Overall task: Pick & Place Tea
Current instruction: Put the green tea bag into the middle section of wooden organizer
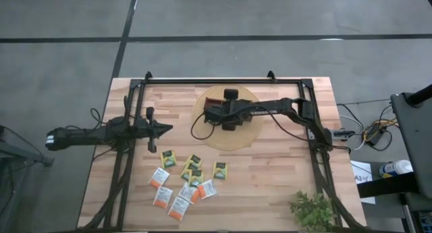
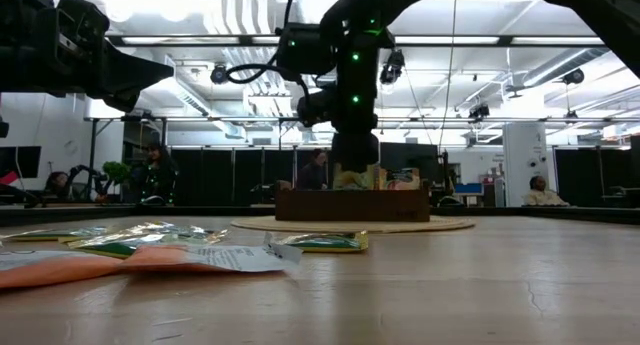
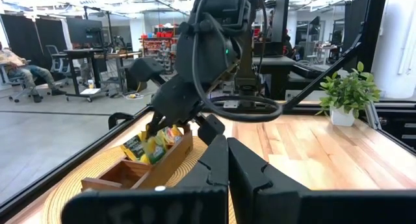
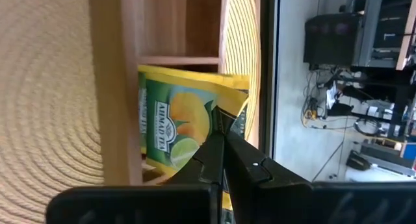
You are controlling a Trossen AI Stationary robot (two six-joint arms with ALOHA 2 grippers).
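- Nearest the front edge of the tabletop (image 1: 270, 172), loose tea packets (image 1: 182, 182) lie scattered flat, white-and-orange ones in front and yellow-green ones just behind.
- A small potted plant (image 1: 312, 209) stands at the front right corner.
- The left claw (image 1: 164, 129) hangs clenched and empty above the tabletop, behind the loose packets, pointing toward the mat.
- Farther back, a round woven mat (image 1: 246, 137) carries a wooden tray (image 3: 140, 175).
- The right claw (image 4: 218, 136) is over the tray's middle compartment, pinched on a yellow-green tea packet (image 4: 172, 120) standing among other packets there.
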